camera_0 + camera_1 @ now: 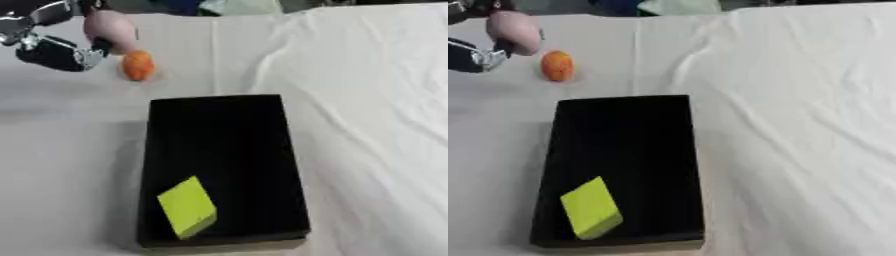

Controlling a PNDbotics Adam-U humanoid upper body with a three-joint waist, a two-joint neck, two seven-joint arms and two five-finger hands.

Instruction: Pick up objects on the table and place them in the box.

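1. Left hand (54, 50) of mine sits up in the far-left corner, fingers curled round a pink rounded obj (111, 27), held off the table.
2. Orange obj (137, 65) lies on the white cloth (367, 100), just right of & below my hand.
3. Black box (219, 140) is nearer me, right of the hand; yellow block (186, 206) inside at its near end.

A yellow block (186, 206) is taking up the near left corner of the black box (262, 150), leaving its remaining floor open. Right of the box, only rumpled white cloth (798, 125) is covering the worktop; an orange object (137, 65) is sitting beyond its far left corner.
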